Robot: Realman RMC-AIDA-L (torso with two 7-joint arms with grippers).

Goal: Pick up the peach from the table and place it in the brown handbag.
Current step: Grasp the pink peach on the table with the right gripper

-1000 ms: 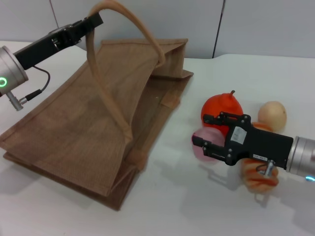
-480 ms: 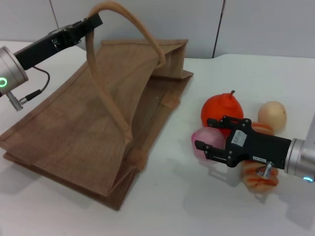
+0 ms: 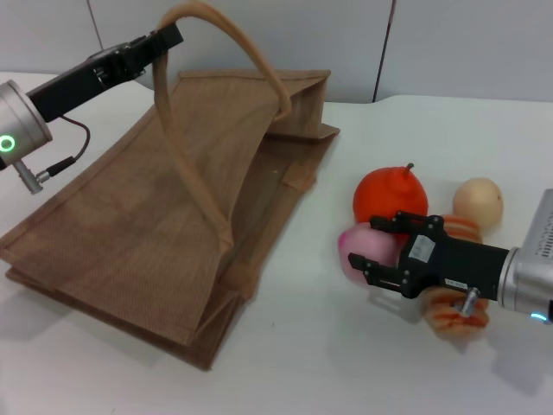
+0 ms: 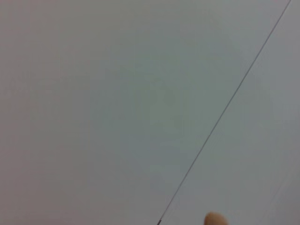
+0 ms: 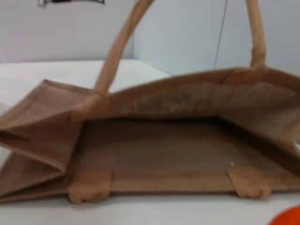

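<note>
The pale-pink peach (image 3: 357,248) lies on the white table, just in front of the orange fruit. My right gripper (image 3: 373,251) is open, with one finger on each side of the peach. The brown handbag (image 3: 164,216) lies on its side on the left half of the table, its mouth facing the fruit. Its open mouth fills the right wrist view (image 5: 154,154). My left gripper (image 3: 160,39) is shut on one long handle (image 3: 186,164) and holds it up at the back left.
A bright orange stemmed fruit (image 3: 390,194) and a pale beige round fruit (image 3: 478,201) lie behind the right gripper. An orange-striped item (image 3: 449,316) lies under the right wrist. The left wrist view shows only the wall and a bit of handle (image 4: 215,219).
My right gripper has moved down toward the table top, so more of the peach shows between its fingers. The left arm and bag have not moved.
</note>
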